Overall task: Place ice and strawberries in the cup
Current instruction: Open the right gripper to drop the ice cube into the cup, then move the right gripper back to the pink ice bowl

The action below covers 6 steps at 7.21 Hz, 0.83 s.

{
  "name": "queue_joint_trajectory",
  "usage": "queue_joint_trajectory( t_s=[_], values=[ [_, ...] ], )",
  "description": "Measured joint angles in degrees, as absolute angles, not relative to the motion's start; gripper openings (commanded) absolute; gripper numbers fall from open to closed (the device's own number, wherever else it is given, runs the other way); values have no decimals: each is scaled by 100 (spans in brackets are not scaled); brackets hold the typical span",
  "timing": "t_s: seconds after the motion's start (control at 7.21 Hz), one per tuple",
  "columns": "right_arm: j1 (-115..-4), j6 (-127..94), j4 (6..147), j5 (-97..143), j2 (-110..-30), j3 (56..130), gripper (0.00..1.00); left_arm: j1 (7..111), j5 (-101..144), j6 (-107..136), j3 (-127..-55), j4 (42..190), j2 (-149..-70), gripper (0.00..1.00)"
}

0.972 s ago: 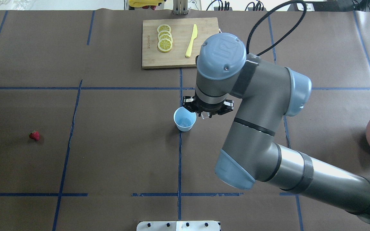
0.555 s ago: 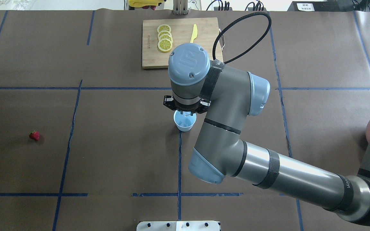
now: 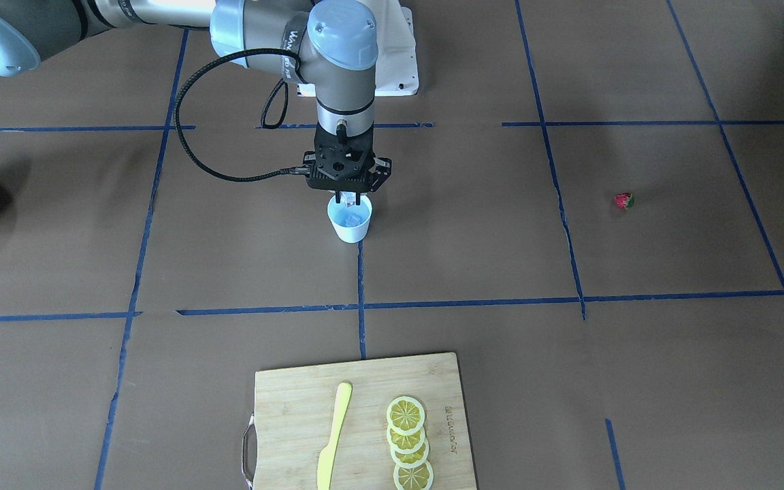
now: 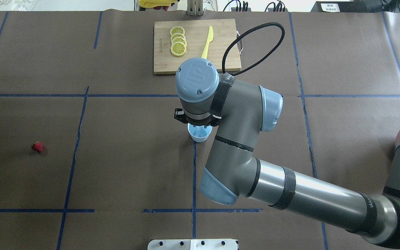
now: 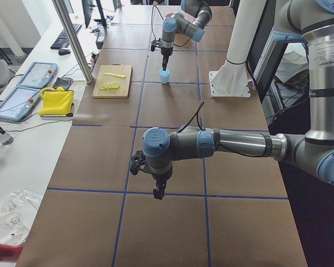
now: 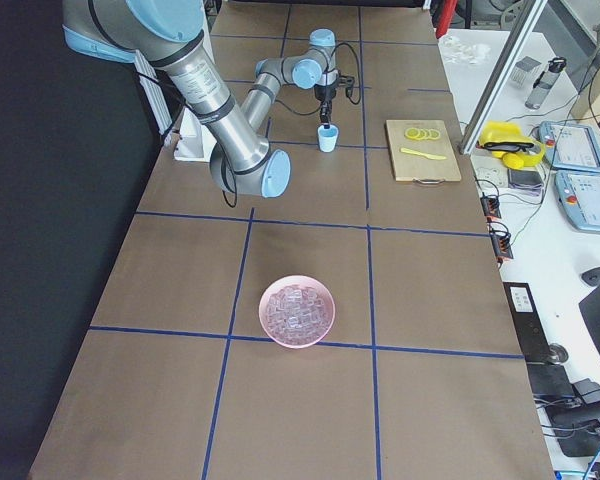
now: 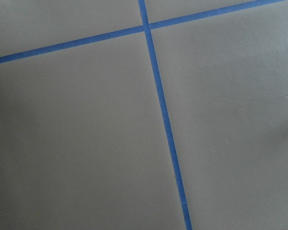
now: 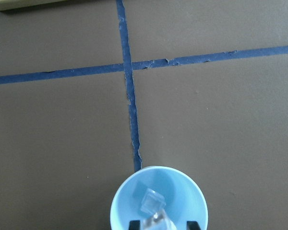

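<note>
Over the middle of the brown paper-covered table [image 4: 123,166], the right two-finger gripper [image 3: 348,199] is hovering above the small pale blue tapered cup [image 3: 350,230], one clear ice cube [image 8: 152,201] showing inside and another sitting between its parted fingers [image 8: 133,224], gripped or loose not showing, while the tiny red strawberry [image 4: 37,147] is lying well apart on the robot's left side.

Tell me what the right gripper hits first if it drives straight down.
Probably the ice in the cup: the right gripper points down inside the rim. Depth is hard to judge, so a fingertip might clip the wall instead.
</note>
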<state>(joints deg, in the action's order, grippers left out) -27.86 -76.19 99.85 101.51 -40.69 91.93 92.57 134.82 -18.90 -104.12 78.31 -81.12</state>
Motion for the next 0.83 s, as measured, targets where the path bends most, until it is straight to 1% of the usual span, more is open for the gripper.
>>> queue_joint_trajectory(
  t_s=[0.28,0.56,0.69,0.83],
  values=[
    [-2706,-7591,9986,9985,-4070,9204,97,9255,13482,-1890,-10395,7831,-8112,100],
    [-2802,-7442,10016,10071,-4111,9320,97,9255,13482,-1890,-10381,7831,-8112,100],
    [-2996,-7144,10058,10278,-4271,9511,97,9255,13482,-1890,-10378,7831,-8112,100],
    [-3251,-6640,10091,10507,-4649,9884,97,9255,13482,-1890,-10378,7831,-8112,100]
  ],
)
